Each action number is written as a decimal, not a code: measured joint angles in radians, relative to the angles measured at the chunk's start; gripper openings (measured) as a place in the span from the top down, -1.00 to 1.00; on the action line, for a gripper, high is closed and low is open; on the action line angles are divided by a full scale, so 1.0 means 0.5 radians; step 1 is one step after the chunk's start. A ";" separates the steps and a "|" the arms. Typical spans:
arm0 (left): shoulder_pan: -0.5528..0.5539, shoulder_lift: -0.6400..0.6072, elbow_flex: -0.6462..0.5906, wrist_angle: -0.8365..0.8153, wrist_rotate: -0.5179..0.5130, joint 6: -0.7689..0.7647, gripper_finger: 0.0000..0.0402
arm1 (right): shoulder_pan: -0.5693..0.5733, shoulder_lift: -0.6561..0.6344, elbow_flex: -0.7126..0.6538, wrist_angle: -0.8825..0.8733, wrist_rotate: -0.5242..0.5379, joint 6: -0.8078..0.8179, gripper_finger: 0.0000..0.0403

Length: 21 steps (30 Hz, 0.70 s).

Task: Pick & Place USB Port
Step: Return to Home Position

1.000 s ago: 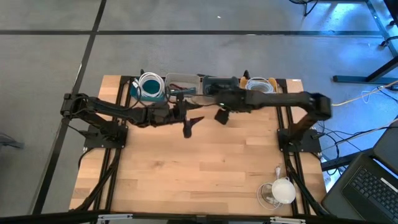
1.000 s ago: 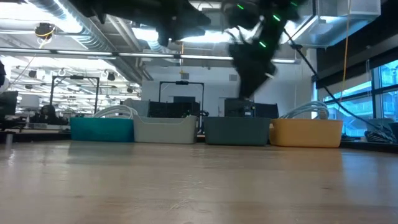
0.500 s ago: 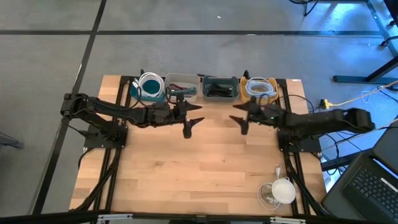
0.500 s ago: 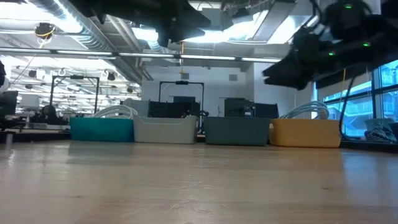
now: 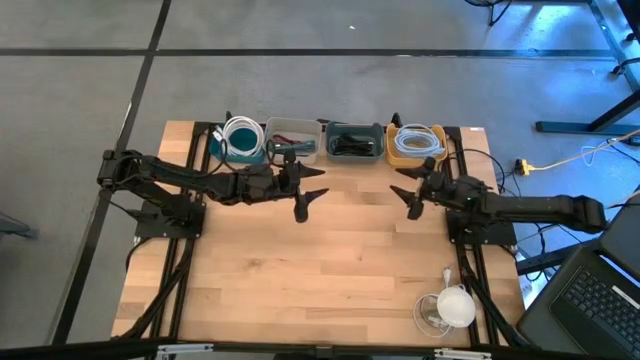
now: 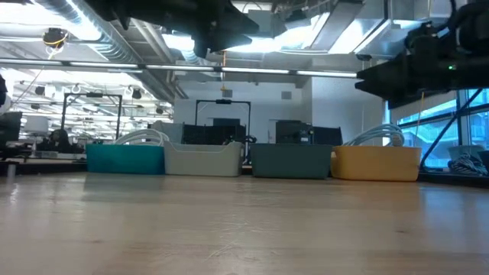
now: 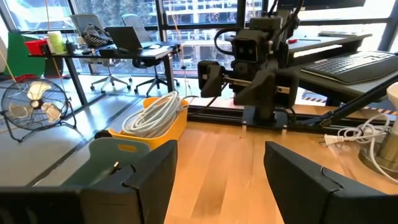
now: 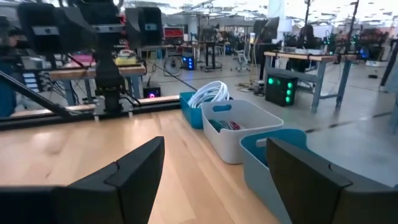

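Along the desk's far edge the USB cables (image 5: 352, 147) lie in the bins (image 5: 300, 123); left end effector (image 5: 311, 187) and right end effector (image 5: 405, 190) hover open and empty nearby, so sorting appears complete and only homing is outstanding.

No legible text or numbers, yellow patch (image 7: 126, 147) on dark blue bin (image 7: 99, 158), perhaps a label

High camera: overhead, looking straight down, framing the whole table (image 5: 320, 285); row of bins (image 5: 295, 123) at 12 o'clock. Low camera: tabletop height, facing that same row. Left wrist camera: faces 3 o'clock, showing yellow bin (image 7: 176, 123) and right arm (image 7: 258, 68). Right wrist camera: faces 9 o'clock, showing white bin (image 8: 239, 142) and left arm (image 8: 106, 53).
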 joint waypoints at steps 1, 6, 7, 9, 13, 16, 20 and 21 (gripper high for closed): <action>0.000 0.000 0.001 -0.001 0.000 -0.001 -0.15 | 0.000 -0.059 0.000 -0.059 -0.017 -0.001 -0.40; 0.000 0.000 0.001 -0.001 0.000 0.000 -0.15 | 0.000 -0.331 0.000 -0.307 -0.116 -0.002 -0.40; 0.000 0.000 0.001 -0.001 0.000 -0.001 -0.15 | 0.001 -0.384 0.000 -0.378 -0.123 -0.001 -0.40; 0.000 0.000 0.001 -0.001 0.000 0.000 -0.15 | 0.001 -0.492 0.000 -0.522 -0.126 0.000 -0.40; 0.000 0.000 0.001 -0.001 0.000 -0.001 -0.15 | 0.001 -0.705 0.000 -0.816 -0.119 0.000 -0.40; 0.000 0.000 0.001 -0.001 0.000 0.000 -0.15 | 0.001 -0.865 0.000 -0.937 -0.077 -0.001 -0.40; 0.000 0.000 0.001 -0.001 -0.001 -0.001 -0.15 | 0.001 -0.983 0.001 -0.892 -0.036 -0.037 -0.40; 0.000 0.001 0.001 -0.001 0.000 -0.001 -0.15 | 0.006 -0.984 0.000 -0.908 -0.006 -0.055 -0.40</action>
